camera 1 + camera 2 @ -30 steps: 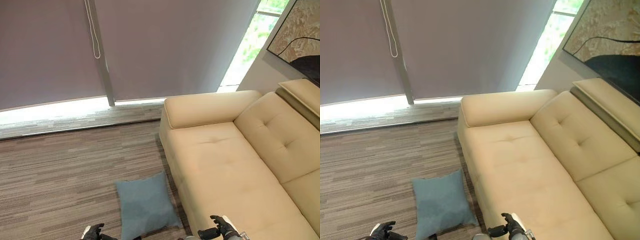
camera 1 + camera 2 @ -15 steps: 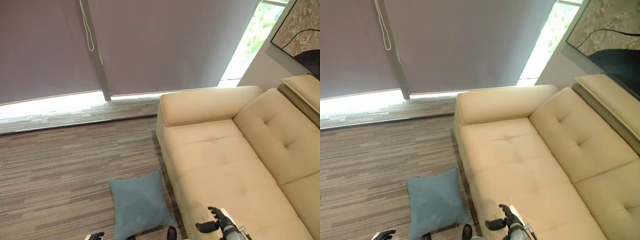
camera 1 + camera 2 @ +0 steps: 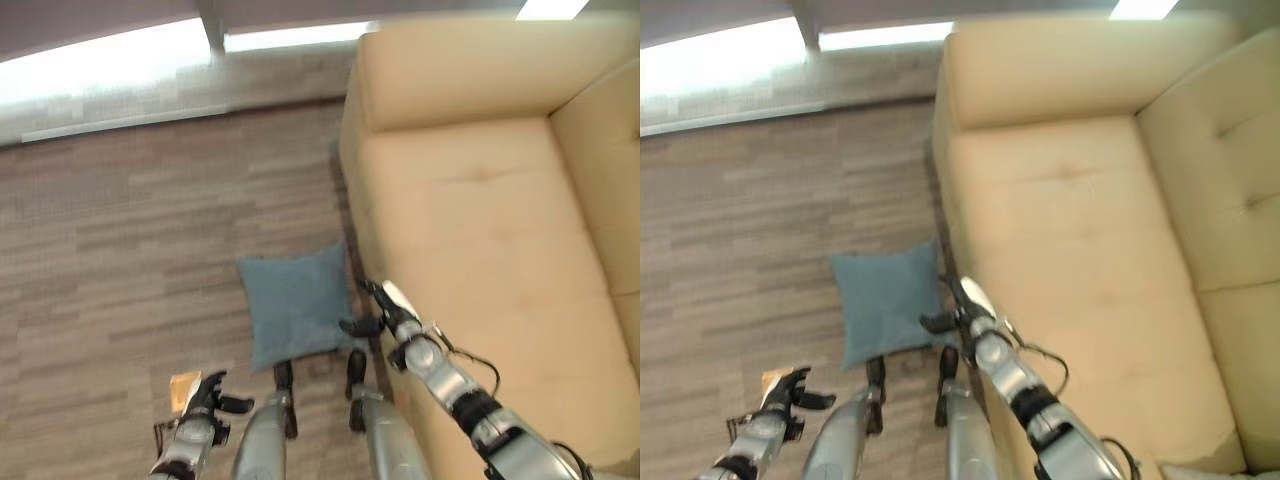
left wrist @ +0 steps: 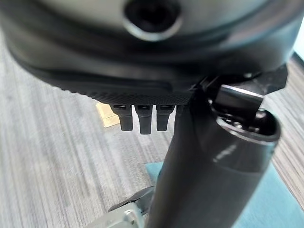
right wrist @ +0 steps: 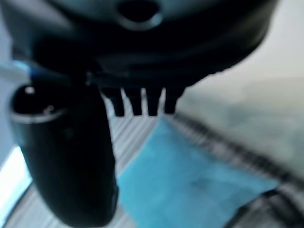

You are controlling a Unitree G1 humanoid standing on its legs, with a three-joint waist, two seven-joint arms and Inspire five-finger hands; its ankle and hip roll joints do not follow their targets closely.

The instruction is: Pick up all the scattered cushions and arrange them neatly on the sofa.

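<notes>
Striped carpet (image 3: 120, 230) holds a blue cushion (image 3: 293, 303) beside the beige sofa (image 3: 480, 230), just past the right hand (image 3: 385, 312) with relaxed, empty fingers (image 5: 142, 100); left hand (image 3: 205, 397) likewise slack.

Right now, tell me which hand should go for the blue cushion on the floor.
Right, probably. The right hand hovers open at the blue cushion's edge beside the sofa. The left hand, also open, hangs lower over bare carpet, farther from it.

Striped grey-brown carpet (image 3: 120, 240) covers the floor. A bright strip of window light (image 3: 110, 50) runs along its far edge. A small tan object (image 3: 184, 388) lies on the carpet near the bottom of the view.
</notes>
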